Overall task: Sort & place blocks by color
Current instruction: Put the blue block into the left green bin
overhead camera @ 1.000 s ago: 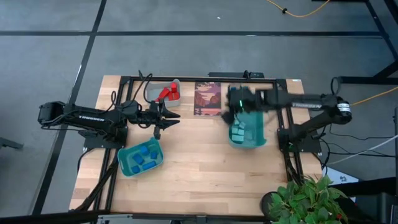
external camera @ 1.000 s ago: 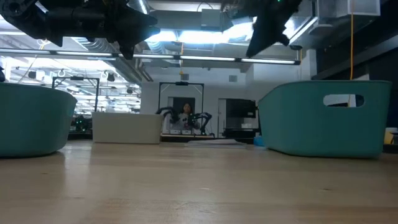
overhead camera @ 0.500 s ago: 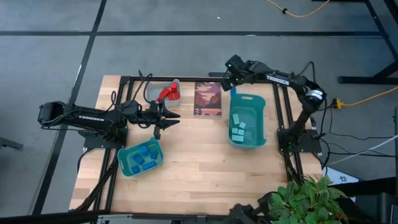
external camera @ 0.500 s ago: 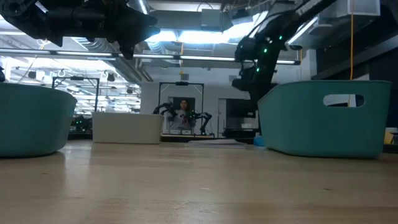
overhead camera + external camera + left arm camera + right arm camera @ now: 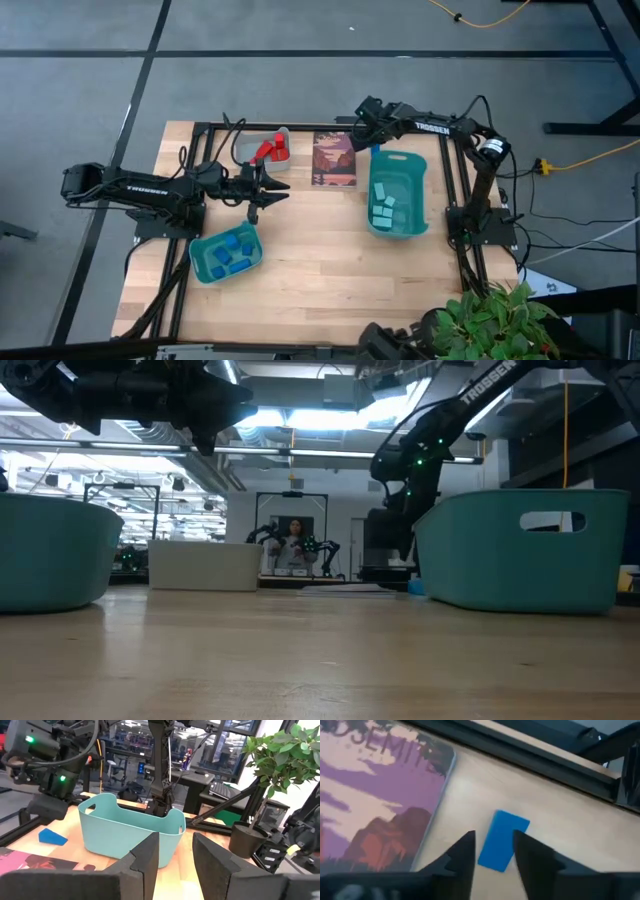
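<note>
A dark blue block (image 5: 502, 840) lies flat on the table between the picture card (image 5: 334, 158) and the right teal bin (image 5: 398, 195); the left wrist view shows this block (image 5: 51, 836) too. My right gripper (image 5: 494, 851) hangs over it at the far side, pointing steeply down and open. Its fingers stand on either side of the block's end, and I see no touch. My left gripper (image 5: 175, 852) waits open and level at the left (image 5: 268, 190), with nothing between its fingers.
The right teal bin holds light cyan blocks (image 5: 385, 208). A second teal bin (image 5: 225, 253) at the near left holds dark blue blocks. A grey bin (image 5: 268, 150) at the far left holds red ones. A black frame rail (image 5: 320, 127) runs along the far edge.
My right gripper has swung from above the right teal bin toward the table's far edge and sunk down, tipping more steeply, to the spot beside the picture card. The blocks and bins lie as before.
</note>
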Controlling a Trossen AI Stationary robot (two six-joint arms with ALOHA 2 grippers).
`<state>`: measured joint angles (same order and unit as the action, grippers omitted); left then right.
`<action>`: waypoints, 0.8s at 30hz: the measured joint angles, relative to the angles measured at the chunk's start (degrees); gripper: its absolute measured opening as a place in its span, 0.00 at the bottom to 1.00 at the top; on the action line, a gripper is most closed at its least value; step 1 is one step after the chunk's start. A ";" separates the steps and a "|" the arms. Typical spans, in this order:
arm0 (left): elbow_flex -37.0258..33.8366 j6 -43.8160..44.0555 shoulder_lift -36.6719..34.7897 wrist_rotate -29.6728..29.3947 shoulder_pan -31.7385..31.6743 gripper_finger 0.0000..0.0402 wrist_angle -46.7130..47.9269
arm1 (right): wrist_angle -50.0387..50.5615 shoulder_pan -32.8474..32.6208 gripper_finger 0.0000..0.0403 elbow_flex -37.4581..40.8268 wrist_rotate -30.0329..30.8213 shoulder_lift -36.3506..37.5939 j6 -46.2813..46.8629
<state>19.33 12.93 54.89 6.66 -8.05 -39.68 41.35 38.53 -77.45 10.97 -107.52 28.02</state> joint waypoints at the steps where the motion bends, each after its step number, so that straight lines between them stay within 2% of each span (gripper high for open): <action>1: 0.00 0.00 0.00 0.00 0.00 0.28 -0.02 | -0.05 0.03 0.35 0.00 0.78 -0.38 1.07; 7: 0.00 0.07 0.01 0.13 0.00 0.28 0.20 | -1.05 0.21 0.64 0.00 3.28 -3.73 4.55; 12: 0.01 0.09 0.01 0.37 0.00 0.28 0.20 | -1.38 0.30 0.78 0.02 6.51 -5.36 6.45; 17: 0.00 0.14 0.00 0.35 0.00 0.28 0.20 | -1.38 0.56 0.80 0.02 7.90 -5.42 9.08; 24: 0.00 0.50 0.00 0.35 0.00 0.28 0.20 | -1.27 0.63 0.74 0.00 10.01 -5.42 13.11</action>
<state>19.33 13.43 54.89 7.01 -8.05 -39.48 40.08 39.16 -77.45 20.97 -112.95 41.14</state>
